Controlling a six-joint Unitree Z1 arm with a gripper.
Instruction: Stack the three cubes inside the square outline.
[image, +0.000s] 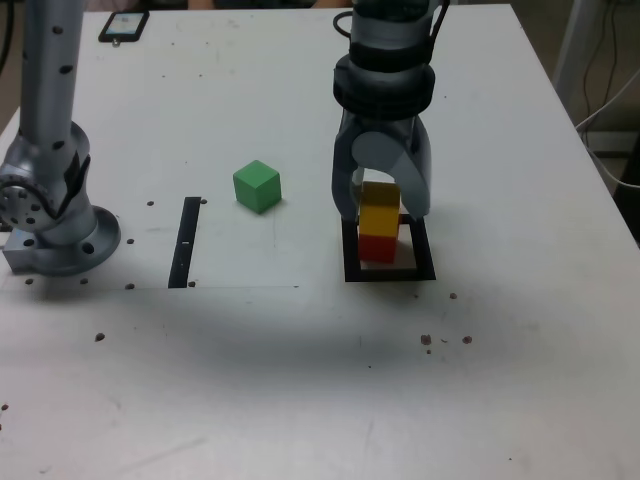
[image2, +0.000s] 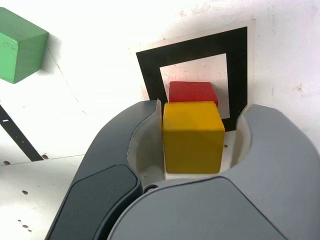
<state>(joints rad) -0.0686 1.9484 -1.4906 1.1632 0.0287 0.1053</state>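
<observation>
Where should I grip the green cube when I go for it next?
Grip the green cube from straight above, fingers across two opposite side faces. It rests flat on the table, turned slightly askew, so rotate the wrist to match its faces. Nothing crowds it; the black strip lies clear of it.

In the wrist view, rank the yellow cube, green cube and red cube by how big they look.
1. Yellow cube, between the jaws of the pincer, nearest the camera.
2. Green cube, partly cut off by the frame.
3. Red cube, mostly hidden beneath the yellow one.
Nearness causes this; they may be equal.
</observation>
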